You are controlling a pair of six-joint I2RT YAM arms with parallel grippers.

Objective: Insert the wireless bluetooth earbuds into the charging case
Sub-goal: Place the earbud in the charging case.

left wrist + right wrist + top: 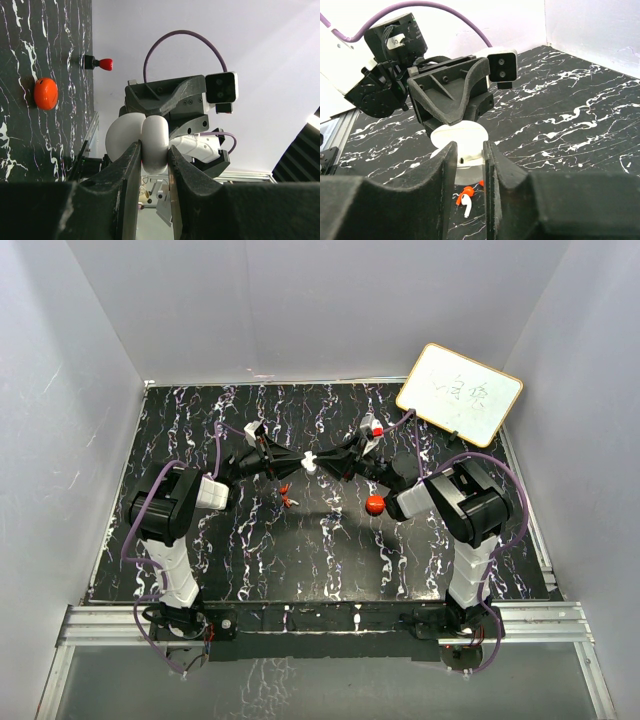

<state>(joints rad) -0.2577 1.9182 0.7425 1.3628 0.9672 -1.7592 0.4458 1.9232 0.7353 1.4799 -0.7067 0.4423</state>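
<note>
while both at the charging case [126, 139], left tool [155, 150] tight on it, right tool [469, 148] grip unclear

The table [250, 560] has a black top veined with white, like marble, and white walls close it in on three sides. Taking its middle as the clock's centre, the earbuds [287, 495] lie loose on the surface just off centre at about 9 o'clock: tiny red and white pieces close together. A rounded orange lump [375, 504] rests at about 4 o'clock, near the middle. In the left wrist view a small black peg with a red tip [98, 63] juts from the surface near the lump. A whiteboard [460, 393] stands tilted at the 2 o'clock corner. A metal rail [320, 625] runs along the 6 o'clock edge.
</note>
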